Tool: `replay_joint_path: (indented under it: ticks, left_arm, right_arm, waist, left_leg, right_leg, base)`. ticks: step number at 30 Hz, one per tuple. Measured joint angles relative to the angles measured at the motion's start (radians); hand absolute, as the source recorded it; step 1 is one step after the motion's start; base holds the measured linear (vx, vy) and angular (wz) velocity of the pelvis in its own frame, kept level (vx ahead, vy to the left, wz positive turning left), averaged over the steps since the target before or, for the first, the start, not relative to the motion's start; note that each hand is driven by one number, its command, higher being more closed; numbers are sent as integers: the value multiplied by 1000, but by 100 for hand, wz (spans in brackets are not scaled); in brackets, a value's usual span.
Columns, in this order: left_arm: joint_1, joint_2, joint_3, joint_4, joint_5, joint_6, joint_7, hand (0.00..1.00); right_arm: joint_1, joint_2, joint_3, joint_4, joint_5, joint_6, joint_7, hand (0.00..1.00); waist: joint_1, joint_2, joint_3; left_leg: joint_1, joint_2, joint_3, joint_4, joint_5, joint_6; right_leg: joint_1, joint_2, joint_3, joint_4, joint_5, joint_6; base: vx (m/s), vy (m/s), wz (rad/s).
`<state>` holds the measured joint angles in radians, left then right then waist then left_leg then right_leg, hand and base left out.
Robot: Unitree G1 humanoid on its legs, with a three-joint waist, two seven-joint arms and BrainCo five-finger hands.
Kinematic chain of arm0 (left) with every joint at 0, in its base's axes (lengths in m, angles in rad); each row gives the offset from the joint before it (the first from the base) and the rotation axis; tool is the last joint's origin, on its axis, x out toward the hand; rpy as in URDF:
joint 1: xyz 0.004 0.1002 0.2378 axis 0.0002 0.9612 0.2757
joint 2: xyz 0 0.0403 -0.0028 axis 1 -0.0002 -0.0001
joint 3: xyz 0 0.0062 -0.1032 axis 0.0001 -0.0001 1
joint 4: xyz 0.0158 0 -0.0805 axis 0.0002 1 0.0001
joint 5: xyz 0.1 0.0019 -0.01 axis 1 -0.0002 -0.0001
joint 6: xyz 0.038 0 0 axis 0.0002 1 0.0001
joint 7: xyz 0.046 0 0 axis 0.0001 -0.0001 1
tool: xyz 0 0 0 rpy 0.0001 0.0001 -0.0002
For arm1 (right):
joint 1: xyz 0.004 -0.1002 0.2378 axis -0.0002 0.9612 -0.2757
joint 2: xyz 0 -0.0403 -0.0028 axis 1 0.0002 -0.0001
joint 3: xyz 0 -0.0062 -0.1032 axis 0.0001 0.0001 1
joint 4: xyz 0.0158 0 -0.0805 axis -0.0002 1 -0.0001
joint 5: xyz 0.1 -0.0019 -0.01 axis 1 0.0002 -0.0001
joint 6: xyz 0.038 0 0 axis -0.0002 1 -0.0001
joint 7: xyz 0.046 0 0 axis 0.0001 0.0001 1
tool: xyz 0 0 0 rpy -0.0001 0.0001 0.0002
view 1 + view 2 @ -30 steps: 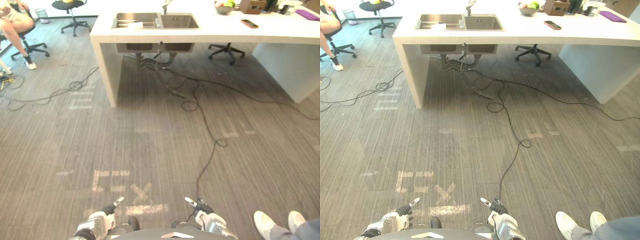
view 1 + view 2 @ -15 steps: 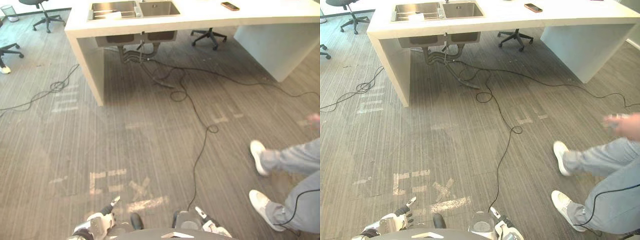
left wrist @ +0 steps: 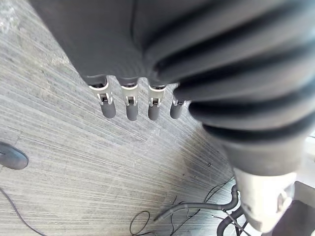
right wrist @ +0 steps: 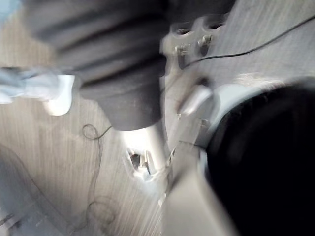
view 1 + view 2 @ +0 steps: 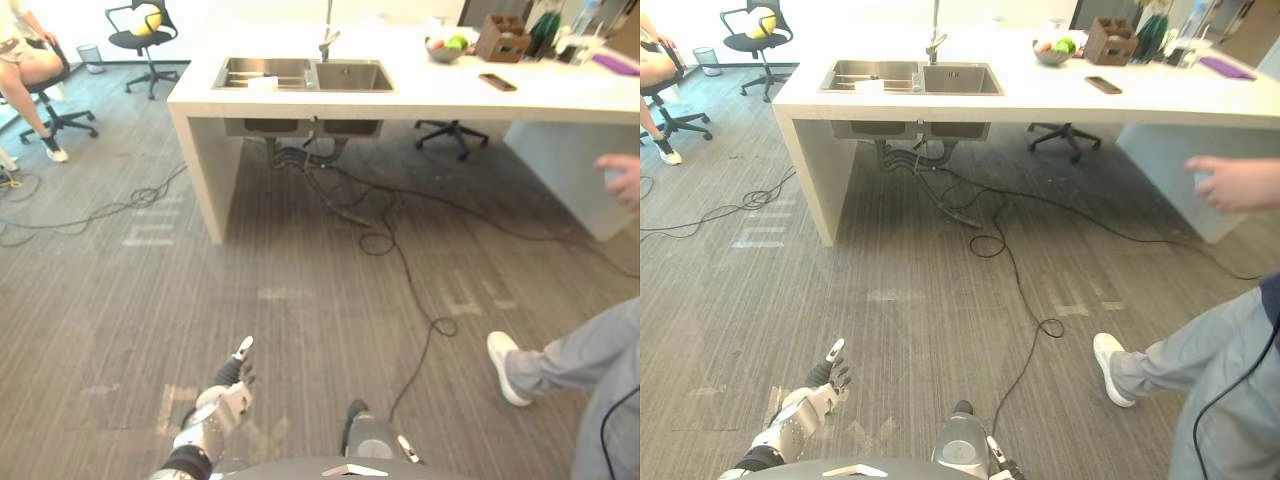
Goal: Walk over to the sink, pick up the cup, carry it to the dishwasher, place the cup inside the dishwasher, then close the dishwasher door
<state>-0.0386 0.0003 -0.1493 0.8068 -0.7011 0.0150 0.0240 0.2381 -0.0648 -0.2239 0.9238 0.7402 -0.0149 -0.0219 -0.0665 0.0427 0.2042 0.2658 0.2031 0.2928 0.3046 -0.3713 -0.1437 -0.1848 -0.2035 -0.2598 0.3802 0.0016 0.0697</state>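
The left hand [image 5: 222, 405] hangs low over the grey carpet [image 5: 300, 330], and in its wrist view the fingers [image 3: 129, 110] are straight and side by side, with bare carpet past their tips. The right hand [image 4: 118, 69] appears in its own wrist view as a blurred dark cover above the carpet, and whether it is open or closed cannot be told. Well ahead of the left fingers stands a white counter [image 5: 420, 100] with the sink [image 5: 310, 74] set into it: two steel basins side by side under a tap [image 5: 326, 40]. A small white thing [image 5: 262, 82] lies at the near rim of the left basin. What the basins hold is too small to tell, the cup included. Farther along the counter, ahead and to the right of the fingers, a bowl [image 5: 445, 50] holds fruit, one piece of it green. Just beyond the bowl a brown box [image 5: 503, 38] stands upright, and nearer the counter's front edge lies a phone [image 5: 497, 82]. Far ahead and to the left of the fingers a small waste bin [image 5: 88, 55] stands on the floor near an office chair [image 5: 140, 40] with a yellow ball on its seat. A seated person [image 5: 25, 62] is at the far left. To the right of the fingers another person stands close by, one white shoe [image 5: 508, 368] on the carpet and a hand [image 5: 622, 180] held out level.
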Motion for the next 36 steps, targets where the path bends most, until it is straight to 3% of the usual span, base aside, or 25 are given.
replay_joint_path:
  ticks: [2, 3, 4, 5, 6, 7, 9, 10, 12, 13, 16, 17, 18, 19, 20, 21, 22, 24, 27, 30, 32, 33, 34, 36]
  left_arm:
    - [-2, -24, -8, -17, 21, -12, 8, 0]
    - [-1, -28, -9, -21, 30, -17, 18, 0]
    - [6, -24, -10, -49, 36, -26, 46, 0]
    - [10, -18, -14, -61, 36, -29, 54, 0]
    - [17, -12, -21, -80, 36, -31, 63, 0]
    - [23, 1, -39, -133, 37, -36, 80, 0]
    - [21, 16, -41, -223, 43, -40, 98, 0]
    - [13, 25, -24, -296, 75, -38, 121, 0]
    - [16, 36, -18, -333, 76, -38, 126, 0]
    - [19, 45, -20, -369, 76, -36, 126, 0]
    - [22, 75, -53, -560, 126, -51, 148, 0]
    - [21, 74, -74, -632, 150, -61, 167, 0]
    - [21, 70, -101, -685, 157, -67, 183, 0]
    - [21, 68, -112, -701, 157, -68, 190, 0]
    - [22, 61, -124, -714, 158, -68, 200, 0]
    - [28, 53, -130, -713, 159, -70, 208, 0]
    - [18, 59, -129, -702, 163, -73, 210, 0]
    - [4, 59, -126, -688, 192, -85, 218, 0]
    - [3, 51, -126, -676, 211, -113, 246, 0]
    - [6, 51, -112, -677, 237, -117, 269, 0]
    - [9, 35, -93, -679, 275, -128, 274, 0]
    - [8, 34, -83, -688, 287, -139, 276, 0]
    - [8, 50, -73, -721, 324, -150, 281, 0]
    - [0, 60, -67, -748, 346, -150, 300, 0]
  right_arm:
    - [-4, -9, -18, 4, -1, 1, 0, 0]
    - [-5, -11, -19, 7, -1, 2, 0, 0]
    - [-25, -9, -37, 40, -2, 12, 1, 0]
    - [-31, -6, -48, 52, -2, 16, 1, 0]
    - [-33, -5, -57, 64, -2, 19, 5, 0]
    - [-36, -4, -64, 83, -2, 13, 26, 0]
    - [-52, -13, -53, 104, -2, 4, 43, 0]
    - [-73, -29, -50, 118, 10, -6, 44, 0]
    - [-80, -37, -53, 122, 26, -9, 44, 0]
    - [-86, -44, -53, 122, 49, -6, 47, 0]
    - [-116, -51, -52, 97, 54, 0, 78, 0]
    - [-124, -53, -44, 69, 42, 1, 79, 0]
    - [-125, -58, -31, 48, 41, 2, 78, 0]
    - [-120, -63, -28, 38, 43, 5, 78, 0]
    - [-108, -60, -26, 29, 51, 14, 79, 0]
    - [-93, -60, -38, 36, 72, 23, 78, 0]
    - [-101, -40, -49, 46, 86, 26, 74, 0]
    - [-104, -11, -56, 37, 100, 41, 74, 0]
    - [-114, -8, -57, 79, 97, 63, 63, 0]
    - [-113, -30, -75, 145, 97, 68, 53, 0]
    - [-95, -52, -81, 189, 91, 54, 61, 0]
    - [-94, -46, -81, 196, 76, 48, 65, 0]
    - [-98, -38, -88, 193, 50, 34, 65, 0]
    - [-101, -20, -105, 194, 38, 33, 67, 0]
  waist:
    - [-3, 22, -11]
    - [-4, 25, -13]
    - [0, 20, -21]
    - [0, 18, -32]
    - [-2, 13, -44]
    - [0, 16, -57]
    - [6, 23, -56]
    - [7, 26, -18]
    - [11, 10, 6]
    - [20, 9, 8]
    - [49, 6, 5]
    - [57, 8, 5]
    - [63, 16, 5]
    - [66, 18, 4]
    - [73, 29, 3]
    - [82, 56, -8]
    - [74, 21, -5]
    - [73, -39, -2]
    - [89, -34, -3]
    - [104, -21, -20]
    - [102, -9, -68]
    - [100, -33, -65]
    - [100, -36, -71]
    - [94, -48, -72]
  left_leg:
    - [21, 18, 5, -65, 8, 13]
    - [36, 22, 5, -88, 23, 38]
    - [37, 44, 5, -48, 96, 79]
    - [7, 56, 0, 3, 125, 92]
    - [-30, 73, -5, 66, 149, 101]
    - [-113, 123, -23, 214, 195, 111]
    - [-271, 207, -86, 487, 339, 148]
    - [-421, 218, -159, 819, 315, 173]
    - [-477, 180, -158, 919, 271, 184]
    - [-515, 136, -147, 914, 248, 185]
    - [-598, 6, -6, 536, 218, 165]
    - [-594, -61, 49, 250, 262, 137]
    - [-570, -125, 74, -25, 366, 117]
    - [-556, -146, 83, -130, 433, 97]
    - [-528, -158, 106, -220, 565, 93]
    - [-498, -134, 130, -202, 584, 209]
    - [-492, -159, 138, -186, 578, 290]
    - [-506, -204, 150, -160, 502, 273]
    - [-549, -211, 144, -67, 406, 273]
    - [-545, -220, 144, -48, 367, 279]
    - [-522, -259, 154, -146, 361, 255]
    - [-514, -264, 163, -106, 338, 272]
    - [-508, -269, 97, -27, 274, 268]
    - [-473, -287, 92, -47, 272, 278]
  right_leg:
    - [-54, 13, -10, 115, -98, -16]
    - [-61, 19, -10, 142, -128, -21]
    - [-61, 39, -12, 181, -187, -49]
    - [-57, 46, -13, 180, -198, -53]
    - [-52, 56, -18, 171, -206, -62]
    - [-33, 81, -39, 144, -222, -77]
    - [6, 120, -63, 125, -253, -100]
    - [96, 142, -71, 104, -286, -125]
    - [179, 146, -77, 69, -297, -131]
    - [228, 145, -82, 33, -299, -128]
    - [318, 138, -79, -86, -270, -93]
    - [341, 132, -77, -117, -267, -85]
    - [364, 133, -73, -137, -275, -69]
    - [380, 137, -68, -142, -283, -55]
    - [418, 160, -46, -147, -310, -27]
    - [465, 197, -14, -146, -354, -9]
    - [480, 177, -1, -143, -379, -12]
    - [472, 133, 38, -128, -387, -28]
    - [466, 125, 97, -132, -359, -49]
    - [452, 113, 140, -88, -325, -47]
    - [351, 82, 154, 63, -273, 30]
    - [295, 33, 180, 155, -250, 143]
    - [196, 22, 201, 406, -224, 236]
    - [79, 2, 159, 637, -221, 227]
  base:
    - [241, -297, 9]
    - [382, -374, -4]
    - [335, -317, -12]
    - [328, -342, -10]
    - [247, -325, 11]
    - [383, -400, 17]
    - [392, -291, 22]
    - [318, -137, 23]
    - [274, -103, 10]
    - [256, -49, -12]
    - [445, -12, -14]
    - [564, 45, -7]
    - [501, 67, -10]
    - [526, 107, -20]
    - [515, 142, -36]
    - [514, 159, -27]
    - [439, 162, 2]
    - [342, 138, 21]
    - [245, 117, 7]
    - [211, 147, -1]
    - [214, 173, 3]
    - [373, 67, -21]
    - [354, 41, -18]
    - [229, 37, -5]
